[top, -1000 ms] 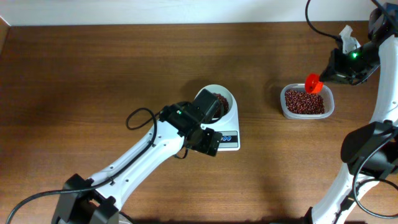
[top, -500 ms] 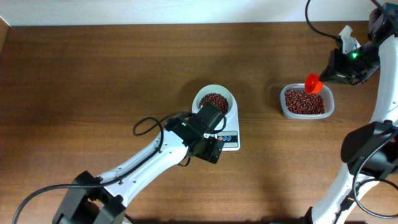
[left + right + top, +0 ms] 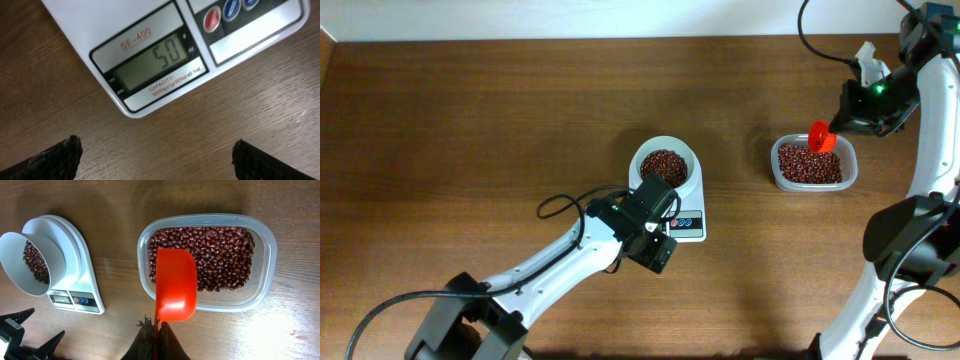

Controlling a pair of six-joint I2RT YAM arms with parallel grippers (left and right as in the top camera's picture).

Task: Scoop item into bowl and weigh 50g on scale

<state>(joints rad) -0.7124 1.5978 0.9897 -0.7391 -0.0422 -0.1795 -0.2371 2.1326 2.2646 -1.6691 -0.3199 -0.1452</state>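
White arms (image 3: 545, 262), black cables (image 3: 541, 209), seemingly ridged claw (image 3: 156, 146)

Robot lab; wooden table (image 3: 470, 120), cabled arms (image 3: 535, 262)

Beans (image 3: 663, 165) in bowl (image 3: 689, 157) — scale (image 3: 125, 30) at 50

light: bright, even | shadows: soft | glare: pale patch on table (image 3: 298, 328) | left-wrist view: sharp
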